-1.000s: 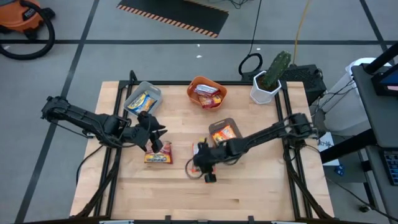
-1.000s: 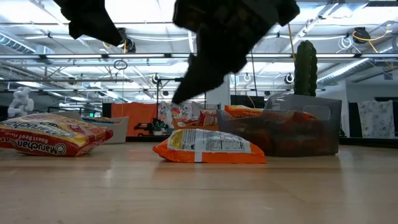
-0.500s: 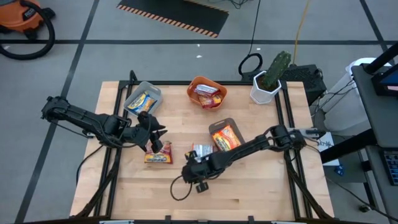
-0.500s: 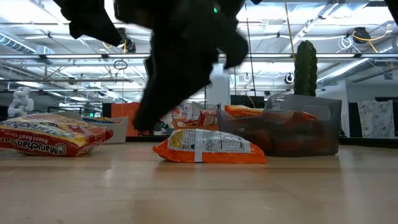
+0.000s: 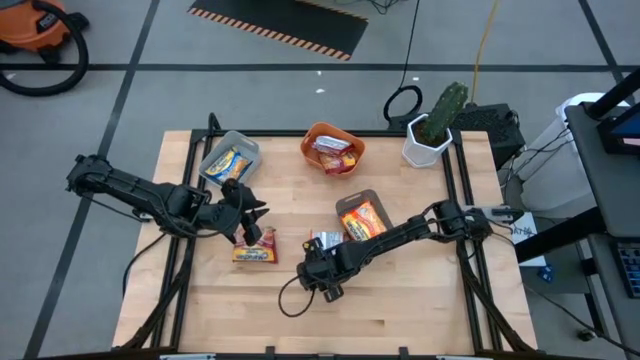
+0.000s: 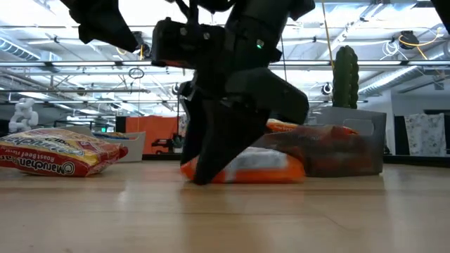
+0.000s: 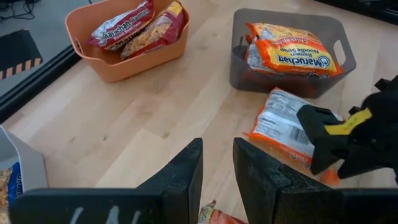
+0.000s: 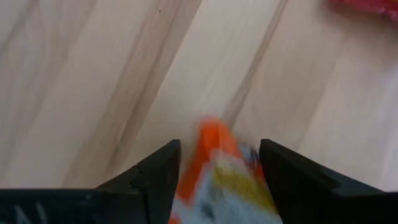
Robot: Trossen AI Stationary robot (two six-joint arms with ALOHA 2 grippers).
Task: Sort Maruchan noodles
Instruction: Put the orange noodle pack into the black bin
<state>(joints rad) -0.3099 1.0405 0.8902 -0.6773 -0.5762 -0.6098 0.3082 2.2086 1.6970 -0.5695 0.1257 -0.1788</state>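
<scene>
since a moment ago the right claw (image 8: 219, 163) has dropped, fingers spread around the orange packet (image 8: 224, 177); left claw (image 7: 217, 163) nearly closed, empty.

— What stands along the table's (image 5: 400, 310) far edge?
— A grey tray (image 5: 213, 152), an orange tray (image 5: 309, 139), and a cactus (image 5: 443, 109) in a white pot (image 5: 420, 150).
— Elsewhere?
— A dark tray (image 5: 345, 204) sits mid-table; an orange vacuum (image 5: 35, 22) on the floor.

R gripper (image 5: 318, 277) swung back, dropped onto orange packet (image 6: 264, 167), jaws wider, now straddling its corner.
</scene>
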